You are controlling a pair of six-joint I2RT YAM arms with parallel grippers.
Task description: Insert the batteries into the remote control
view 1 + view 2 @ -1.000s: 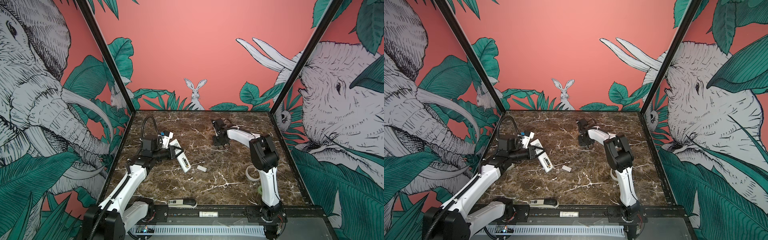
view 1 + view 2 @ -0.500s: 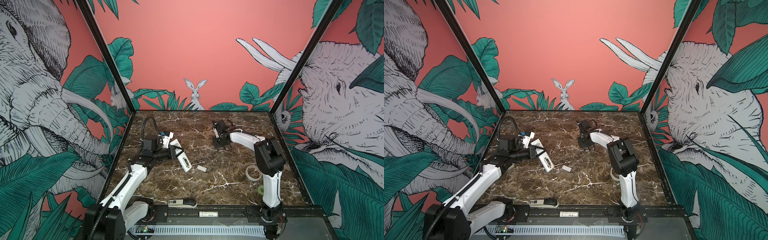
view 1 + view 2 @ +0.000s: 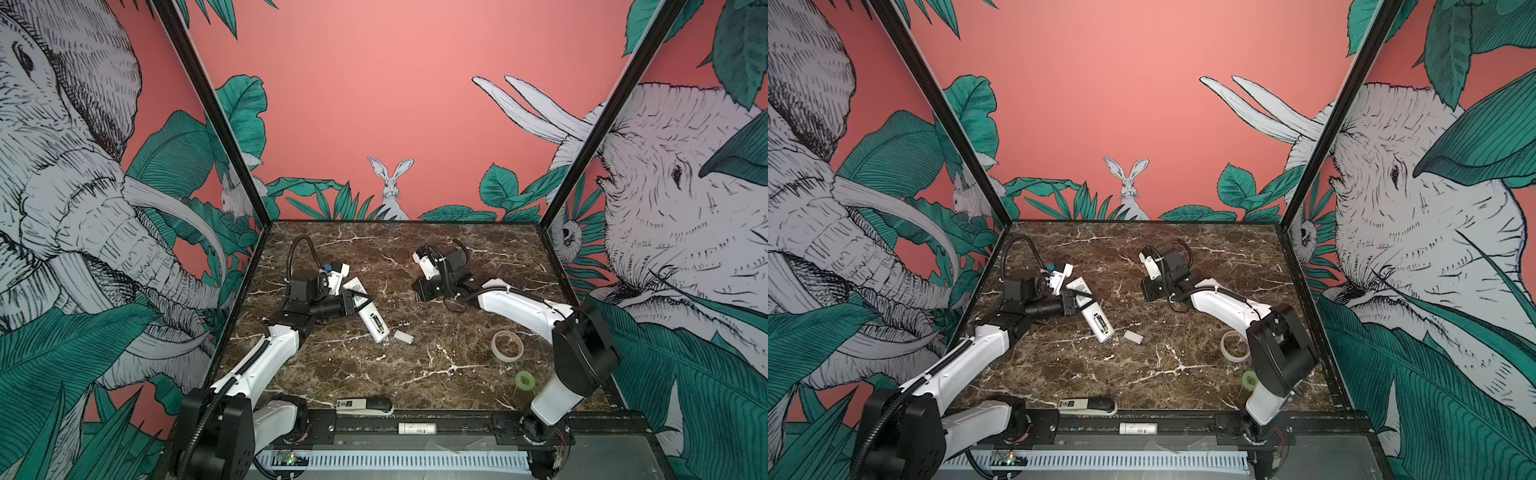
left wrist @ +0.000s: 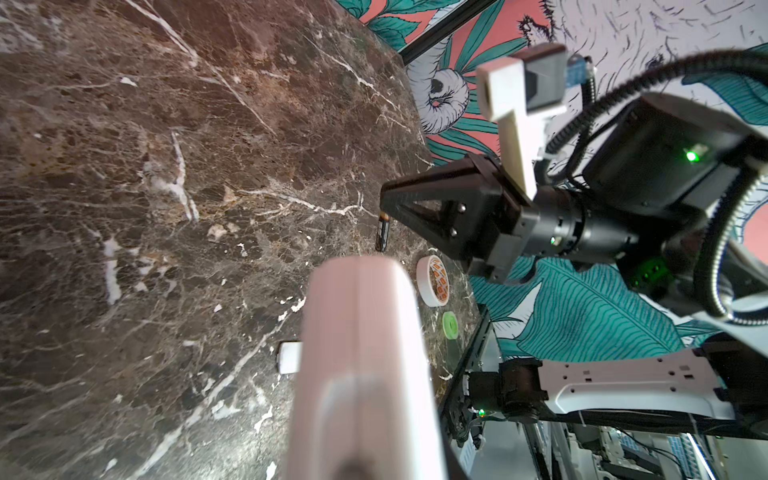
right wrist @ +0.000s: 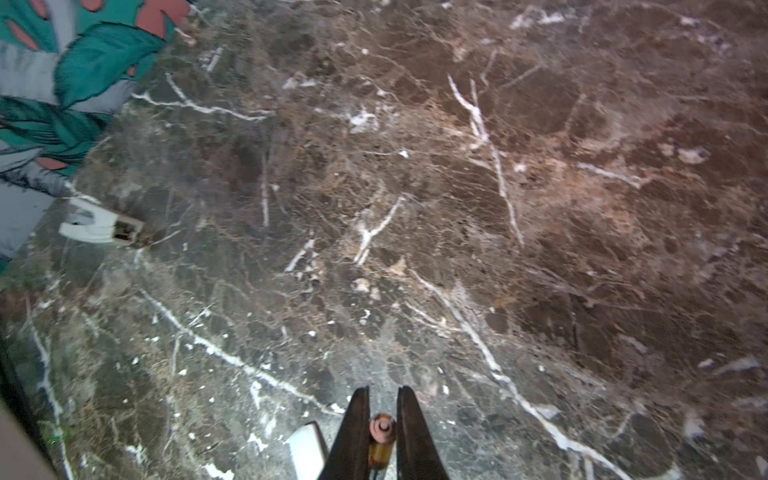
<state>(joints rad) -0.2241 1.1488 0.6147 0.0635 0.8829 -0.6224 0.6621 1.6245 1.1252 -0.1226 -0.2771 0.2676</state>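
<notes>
The white remote control (image 3: 371, 319) slants down to the marble, upper end clamped in my shut left gripper (image 3: 354, 301); it fills the foreground of the left wrist view as a blurred white remote control (image 4: 357, 374). Its open compartment (image 3: 1100, 322) shows something dark that I cannot identify. My right gripper (image 5: 383, 390) is shut on a dark battery (image 5: 382, 430) with a copper end. From the left wrist, that battery (image 4: 381, 235) hangs upright under the right gripper (image 4: 384, 205), well above the marble right of the remote.
A small white cover piece (image 3: 403, 336) lies just right of the remote's lower end. A tape roll (image 3: 507, 345) and a green ring (image 3: 525, 379) sit at the right. A stapler (image 3: 365, 405) lies at the front edge, a white tube (image 3: 417, 428) on the rail.
The right arm's elbow has swung toward the front right while its gripper rose with the battery. The left arm and remote have not moved.
</notes>
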